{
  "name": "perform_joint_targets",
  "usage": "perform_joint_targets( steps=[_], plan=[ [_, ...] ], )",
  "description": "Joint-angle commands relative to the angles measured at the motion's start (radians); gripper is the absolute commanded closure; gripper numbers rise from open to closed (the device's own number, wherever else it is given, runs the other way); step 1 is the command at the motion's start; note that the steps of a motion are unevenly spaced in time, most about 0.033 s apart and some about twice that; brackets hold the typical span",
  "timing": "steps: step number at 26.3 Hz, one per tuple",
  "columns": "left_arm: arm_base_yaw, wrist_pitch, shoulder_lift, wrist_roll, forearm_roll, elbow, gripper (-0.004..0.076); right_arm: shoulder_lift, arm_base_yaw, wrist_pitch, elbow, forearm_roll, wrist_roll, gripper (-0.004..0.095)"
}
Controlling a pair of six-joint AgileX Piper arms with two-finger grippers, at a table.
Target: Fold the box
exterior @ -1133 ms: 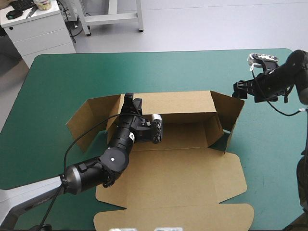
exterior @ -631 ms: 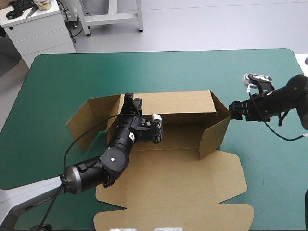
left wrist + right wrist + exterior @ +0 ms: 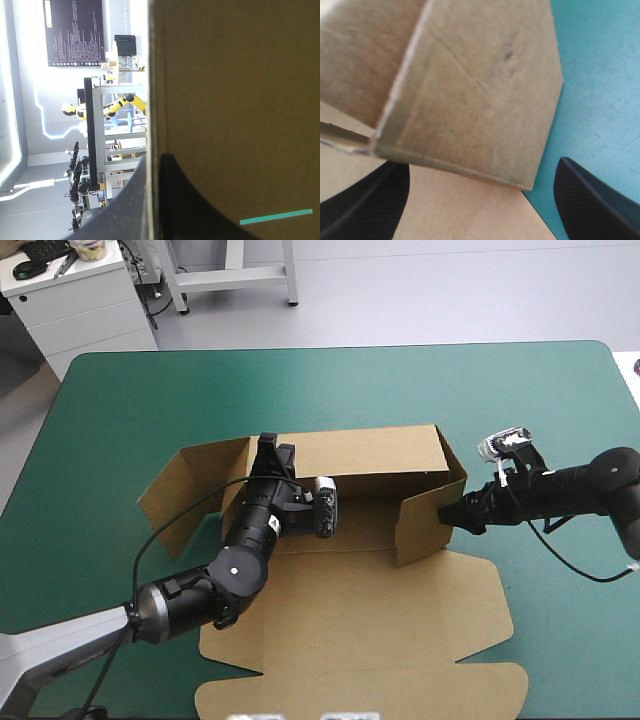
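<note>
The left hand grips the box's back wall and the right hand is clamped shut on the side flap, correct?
No. The right hand is open: the right wrist view shows its fingers apart, the side flap ahead of them. The left hand does grip the back wall.

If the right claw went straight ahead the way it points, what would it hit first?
The raised right flap, standing just ahead of the open right claw. They may already touch; I can't tell.
</note>
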Motion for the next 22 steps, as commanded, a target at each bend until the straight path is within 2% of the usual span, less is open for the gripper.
perform_joint_targets(
  steps=[1, 6, 10, 19, 22],
  plan=[
    [-0.004, 0.025, -0.028, -0.005, 0.099, -0.028, 0.0734, -0.034, -0.006, 0.006, 0.001, 0.122, -0.091, 0.0180],
    [-0.004, 0.025, -0.028, -0.007, 0.099, -0.028, 0.0734, -0.034, -0.002, -0.008, 0.032, 0.135, -0.114, 0.0180],
    [-0.004, 0.024, -0.028, -0.007, 0.099, -0.028, 0.0734, -0.050, 0.061, -0.107, 0.065, 0.154, -0.116, 0.0180],
    [-0.004, 0.024, -0.028, -0.007, 0.099, -0.028, 0.0734, -0.215, 0.315, -0.582, 0.216, 0.160, -0.029, 0.0180],
    [-0.004, 0.024, -0.028, -0.007, 0.099, -0.028, 0.0734, -0.228, 0.376, -0.698, 0.251, 0.160, -0.009, 0.0181]
  ],
)
